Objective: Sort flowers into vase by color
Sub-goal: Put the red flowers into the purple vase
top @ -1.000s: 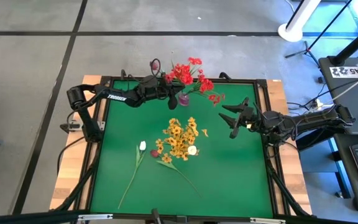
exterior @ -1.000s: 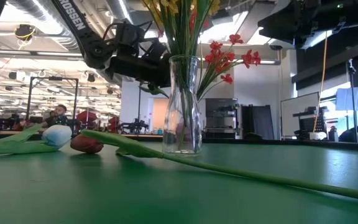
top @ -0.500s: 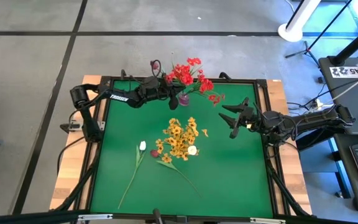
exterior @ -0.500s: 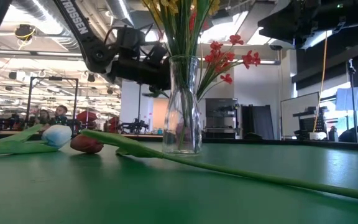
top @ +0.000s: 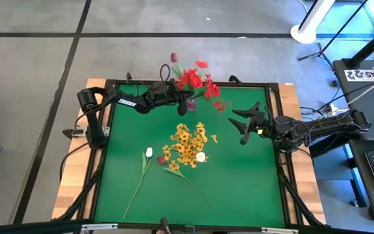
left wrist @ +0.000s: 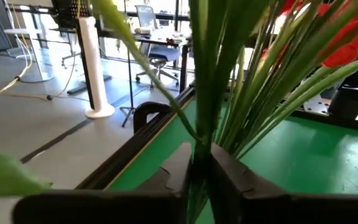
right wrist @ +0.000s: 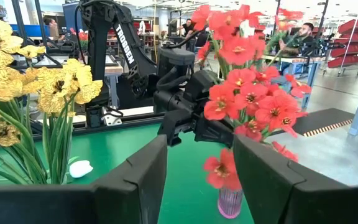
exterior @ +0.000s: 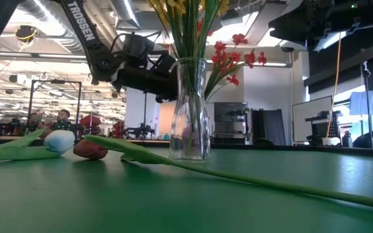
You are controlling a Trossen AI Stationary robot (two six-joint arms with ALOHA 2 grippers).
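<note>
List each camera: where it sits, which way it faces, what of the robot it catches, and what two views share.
High view: overhead, looking straight down on the green table; both arms show, left gripper at the red flowers, right gripper waiting at the right.
Low view: table height, facing the room; left arm above, by the clear vase.
Left wrist view: faces the green stems between its own fingers.
Right wrist view: looks past its open fingers at the left arm.
Shared: right wrist and high views both show the yellow flowers.

A robotics lab: open hall with ceiling ducts (exterior: 44,10), red shelving (right wrist: 353,31), office chairs (left wrist: 151,37), other workstations, seated people (exterior: 60,118).
</note>
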